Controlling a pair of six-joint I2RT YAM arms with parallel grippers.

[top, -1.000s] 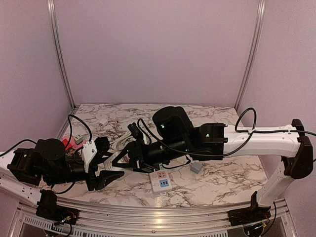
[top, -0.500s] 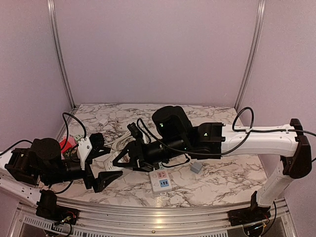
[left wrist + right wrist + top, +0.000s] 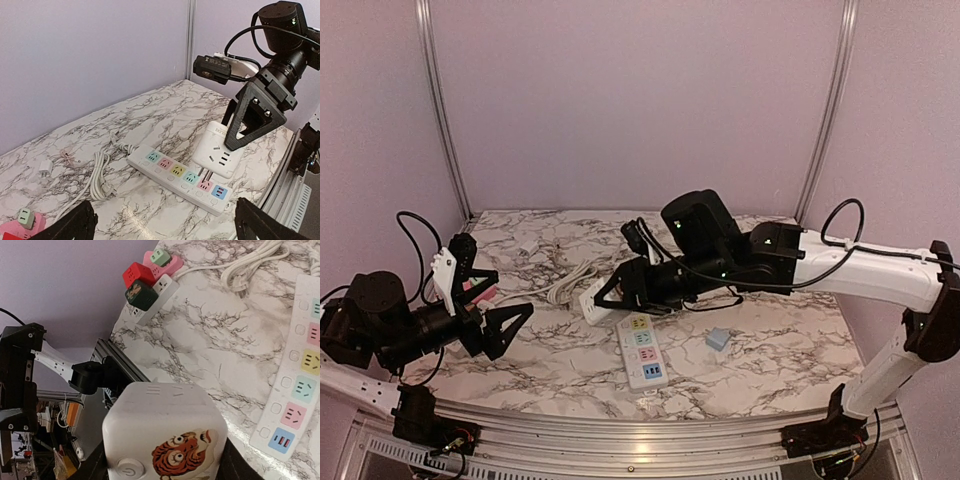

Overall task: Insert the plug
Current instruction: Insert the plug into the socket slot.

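My right gripper (image 3: 611, 298) is shut on the plug, a white cube adapter (image 3: 165, 420) with a tiger sticker and a power button. Black fingers (image 3: 248, 118) clamp its two sides. In the left wrist view the cube (image 3: 218, 147) hangs tilted, its metal prongs (image 3: 205, 175) pointing down toward the pink socket of the white power strip (image 3: 176, 171). They do not touch it. The strip (image 3: 642, 352) lies flat with several coloured sockets. My left gripper (image 3: 492, 300) is wide open and empty, well to the left of the strip.
A coiled white cord (image 3: 570, 285) lies behind the strip. A second strip carrying red, green and pink cubes (image 3: 147, 282) sits at the table's left edge. A small grey-blue adapter (image 3: 717, 339) lies right of the strip, and a small white charger (image 3: 45, 167) sits far left.
My left gripper has opened wide and drawn back to the left. The right arm has carried the cube back and to the right, uncovering the power strip.
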